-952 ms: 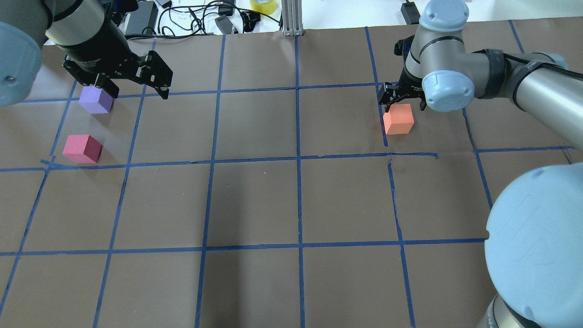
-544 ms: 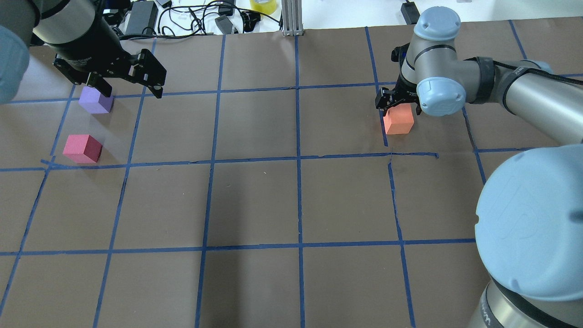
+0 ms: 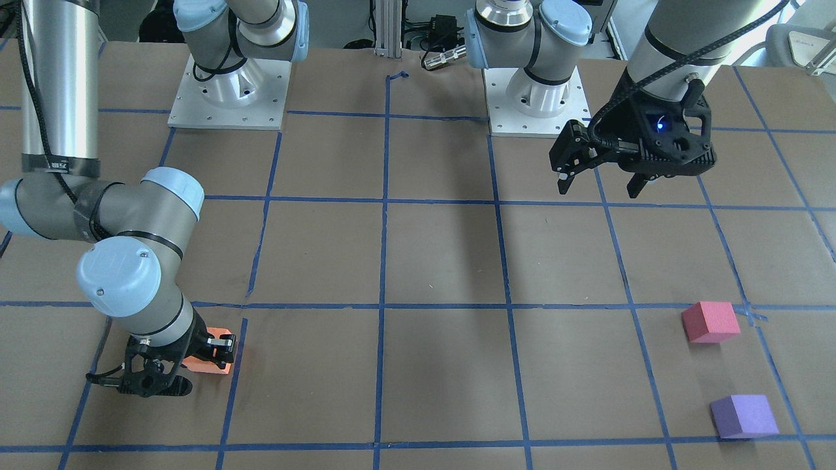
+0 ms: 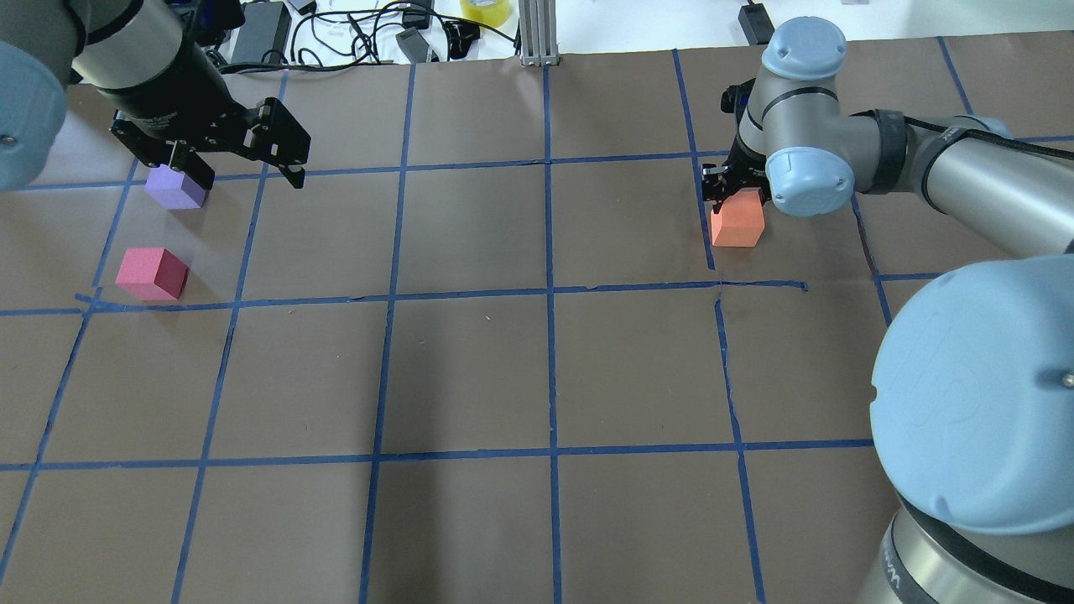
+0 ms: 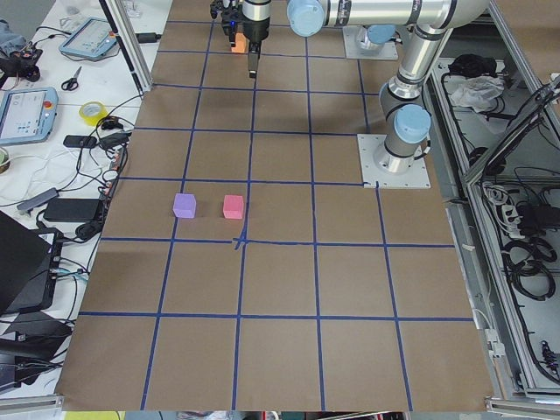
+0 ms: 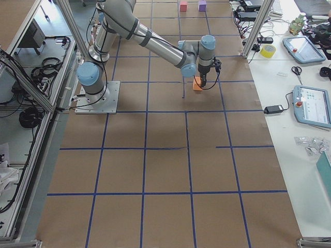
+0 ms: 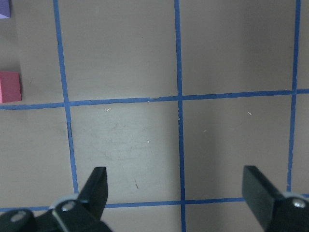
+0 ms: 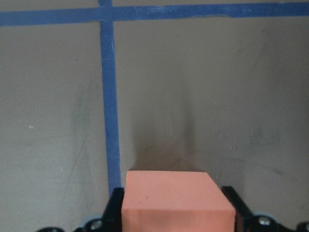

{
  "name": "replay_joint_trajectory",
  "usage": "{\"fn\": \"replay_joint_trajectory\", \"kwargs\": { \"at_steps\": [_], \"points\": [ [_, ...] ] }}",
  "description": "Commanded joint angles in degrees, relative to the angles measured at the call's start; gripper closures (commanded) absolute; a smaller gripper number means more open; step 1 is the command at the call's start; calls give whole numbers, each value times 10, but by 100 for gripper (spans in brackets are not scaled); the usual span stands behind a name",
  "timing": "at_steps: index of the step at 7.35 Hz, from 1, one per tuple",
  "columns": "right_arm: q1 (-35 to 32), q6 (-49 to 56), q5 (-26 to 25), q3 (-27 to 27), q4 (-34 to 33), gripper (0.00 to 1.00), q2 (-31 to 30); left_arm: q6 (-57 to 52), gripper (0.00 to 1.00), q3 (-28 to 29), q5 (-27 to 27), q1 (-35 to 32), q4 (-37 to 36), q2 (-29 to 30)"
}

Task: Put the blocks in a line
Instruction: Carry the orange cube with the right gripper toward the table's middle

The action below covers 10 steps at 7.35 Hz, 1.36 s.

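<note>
The orange block sits on the brown table at the far right. My right gripper is down over it, and in the right wrist view the fingers are at both sides of the block; it is still closing on it. The purple block and the pinkish-red block stand apart at the far left. My left gripper is open and empty, held high above the table near the purple block. In its wrist view both blocks show only at the left edge, the pinkish-red block below the purple one.
Blue tape lines divide the brown paper into squares. Beyond the far edge lie cables and power bricks, a yellow tape roll and an aluminium post. The right arm's big elbow fills the near right corner.
My right gripper has come down lower around the orange block and closed in on it. The block shifted slightly. The left gripper only drifted a little, still open.
</note>
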State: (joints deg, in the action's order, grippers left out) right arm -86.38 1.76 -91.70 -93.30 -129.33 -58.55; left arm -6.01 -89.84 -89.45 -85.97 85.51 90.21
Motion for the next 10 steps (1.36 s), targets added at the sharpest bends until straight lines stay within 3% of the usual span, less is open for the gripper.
{"fn": "replay_joint_trajectory", "kwargs": {
  "at_steps": [1,4,7,10],
  "points": [
    [-7,-10,2,34,10,100,-16,-1,0,-2,0,-4,5,-8],
    [-87,-157,30,79,24,100,-13,-2,0,-3,-2,-6,11,-8],
    [-159,-245,33,149,23,100,55,-4,0,-4,-33,0,12,-6],
    [-214,-241,23,243,92,100,113,-8,0,-5,-29,2,6,8]
  ]
}}
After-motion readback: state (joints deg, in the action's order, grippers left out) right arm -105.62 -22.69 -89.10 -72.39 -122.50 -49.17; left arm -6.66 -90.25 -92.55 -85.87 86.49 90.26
